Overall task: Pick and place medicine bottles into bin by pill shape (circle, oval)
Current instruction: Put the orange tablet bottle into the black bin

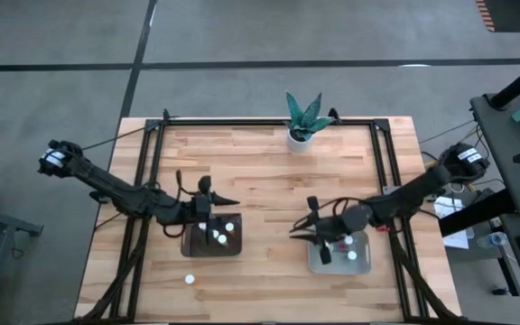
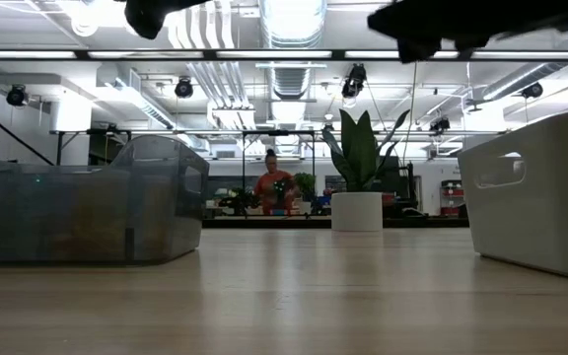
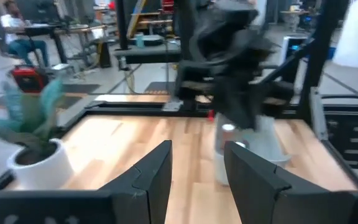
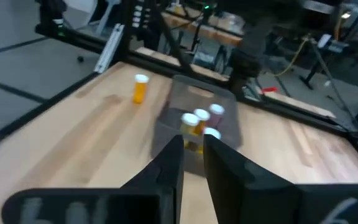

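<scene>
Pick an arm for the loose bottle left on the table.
Left, probably. The lone bottle stands just in front of the dark bin, and the left gripper is over that bin with empty, open jaws. The right gripper is beside the pale bin, farther off.

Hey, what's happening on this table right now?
Two robot arms are sorting medicine bottles into two bins. The left tool hovers open over the dark bin, which holds a few bottles. The right tool is open beside the pale bin, which also has bottles in it. One loose bottle stands on the table, in front of the dark bin.
</scene>
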You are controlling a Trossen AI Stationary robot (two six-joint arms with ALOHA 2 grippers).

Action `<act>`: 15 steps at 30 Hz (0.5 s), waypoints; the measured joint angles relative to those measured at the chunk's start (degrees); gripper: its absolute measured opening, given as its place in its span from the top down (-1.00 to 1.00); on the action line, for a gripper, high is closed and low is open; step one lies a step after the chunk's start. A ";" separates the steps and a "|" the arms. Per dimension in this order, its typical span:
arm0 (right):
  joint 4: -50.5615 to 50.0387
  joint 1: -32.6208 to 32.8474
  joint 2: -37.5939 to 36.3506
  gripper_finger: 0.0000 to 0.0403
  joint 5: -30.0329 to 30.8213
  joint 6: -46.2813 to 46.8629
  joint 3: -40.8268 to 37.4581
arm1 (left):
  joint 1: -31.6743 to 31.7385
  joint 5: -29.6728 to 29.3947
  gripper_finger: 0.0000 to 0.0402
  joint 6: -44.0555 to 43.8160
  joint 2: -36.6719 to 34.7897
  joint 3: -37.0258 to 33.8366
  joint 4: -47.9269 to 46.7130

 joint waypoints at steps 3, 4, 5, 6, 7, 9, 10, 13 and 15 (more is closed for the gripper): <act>5.74 -2.80 0.00 0.74 -0.97 -1.65 -3.48 | -1.40 0.05 0.36 -0.82 2.88 2.34 -0.02; 7.60 -3.59 0.00 0.74 -0.99 -1.83 -4.62 | -1.74 0.08 0.36 -1.41 3.70 3.12 -0.02; 9.09 -4.23 -0.02 0.74 -0.99 -1.89 -5.67 | -2.07 0.07 0.36 -1.78 4.45 3.93 -0.07; 10.42 -4.76 -0.12 0.74 -0.99 -2.04 -6.60 | -2.35 0.04 0.36 -2.49 5.17 4.83 -0.27; 11.39 -5.16 -0.37 0.74 -0.99 -2.13 -7.43 | -2.54 0.04 0.36 -3.02 5.91 5.82 -0.57; 12.62 -5.86 -1.05 0.74 -1.01 -2.21 -8.69 | -2.99 0.04 0.36 -5.05 7.10 7.83 -2.06; 12.98 -6.12 -1.62 0.74 -1.05 -2.22 -9.11 | -3.20 0.04 0.36 -7.10 7.59 8.97 -3.68; 12.95 -6.72 -3.51 0.74 -1.02 -2.55 -9.93 | -3.61 0.86 0.36 -16.74 8.50 13.03 -12.88; 12.81 -6.76 -4.98 0.74 -0.97 -3.94 -10.54 | -3.64 2.36 0.36 -23.22 9.01 16.51 -21.56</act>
